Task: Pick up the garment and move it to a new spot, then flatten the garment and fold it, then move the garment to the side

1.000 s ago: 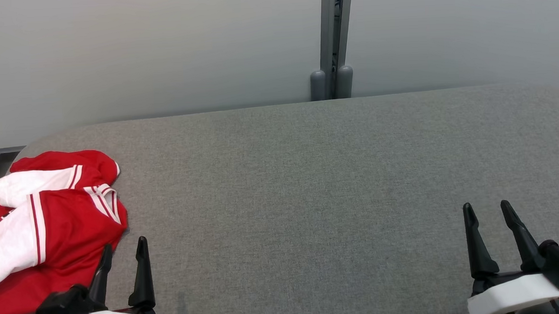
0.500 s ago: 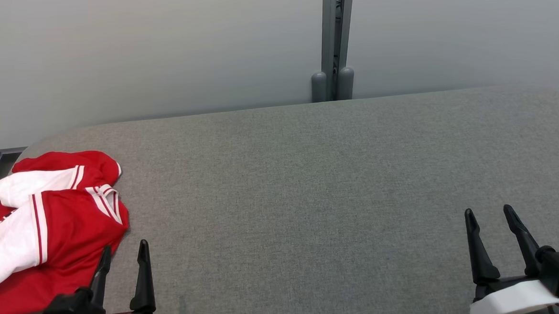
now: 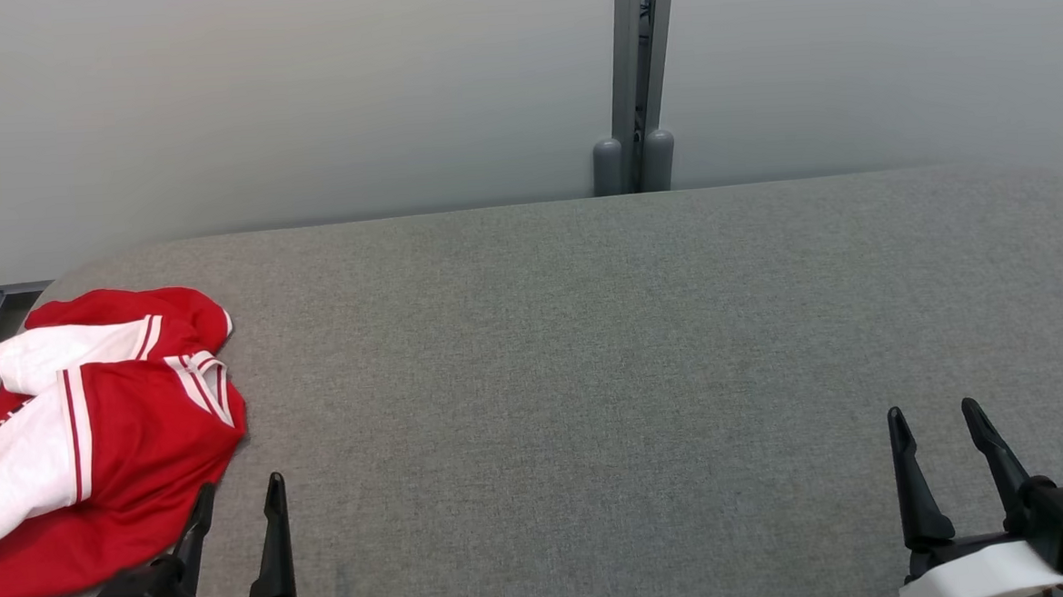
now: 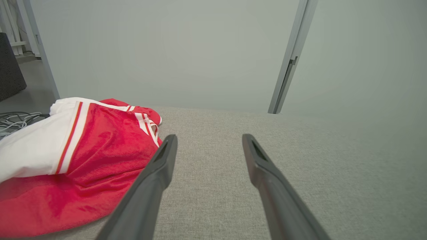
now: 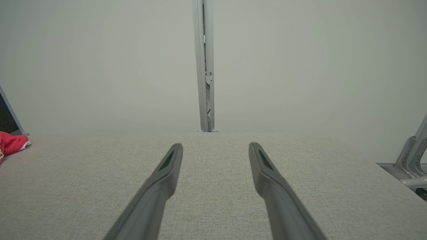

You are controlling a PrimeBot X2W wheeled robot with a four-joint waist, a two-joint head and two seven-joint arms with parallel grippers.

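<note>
Garment (image 3: 94,449): red-white, crumpled at the desk's (image 3: 590,377) 9 o'clock edge.
Long axis: roughly 7 to 1 o'clock.
Open room: desk surface stretching toward 3 o'clock.
Left claw (image 3: 239,484): fingers apart, just beside the garment.
Right claw (image 3: 930,408): fingers apart, 4 o'clock.

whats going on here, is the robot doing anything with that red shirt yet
A two-armed robot faces a grey fabric-covered table, and nothing is being handled yet. A red and white garment lies crumpled at the table's left end. The left end effector is open, right beside the garment's edge but not gripping it. The right end effector is open too, over bare table far to the right.
</note>
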